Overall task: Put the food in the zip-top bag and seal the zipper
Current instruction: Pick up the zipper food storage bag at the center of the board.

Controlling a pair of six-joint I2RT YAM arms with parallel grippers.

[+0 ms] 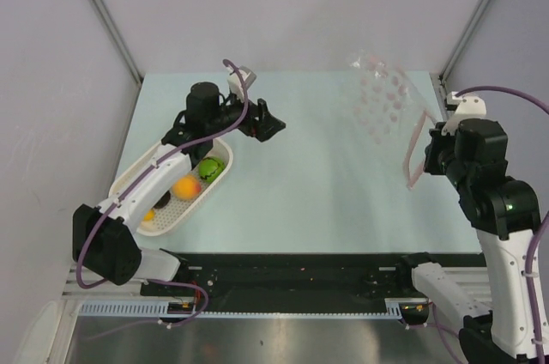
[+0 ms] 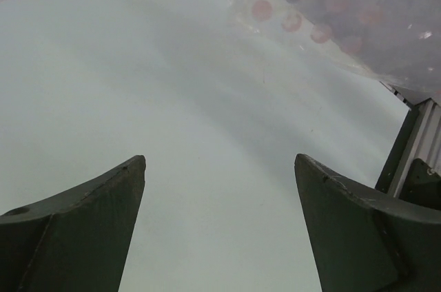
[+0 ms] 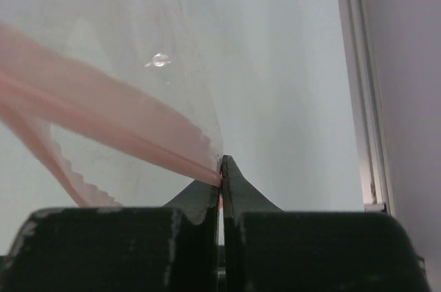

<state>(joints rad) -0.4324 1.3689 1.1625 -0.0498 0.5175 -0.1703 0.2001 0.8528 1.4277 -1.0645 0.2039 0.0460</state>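
The zip-top bag (image 1: 384, 94) hangs in the air at the right, clear with pink dots. My right gripper (image 1: 430, 152) is shut on its mouth edge, pinching the pink zipper (image 3: 103, 116) at the fingertips (image 3: 222, 168). The zipper (image 1: 414, 151) loops down beside that gripper. The food lies in a white basket (image 1: 137, 184) at the left: a green ball (image 1: 210, 167), an orange fruit (image 1: 184, 186), a dark ring (image 1: 161, 202) and a yellow fruit (image 1: 147, 215). My left gripper (image 1: 271, 122) is open and empty beyond the basket, pointing right. Its wrist view shows bare table between the fingers (image 2: 220, 168) and the bag (image 2: 344, 16) far off.
The left arm lies over the basket and hides part of it. Grey walls enclose the table on three sides. A metal rail (image 3: 368, 99) runs along the table's right edge. A black strip (image 1: 283, 282) lines the near edge.
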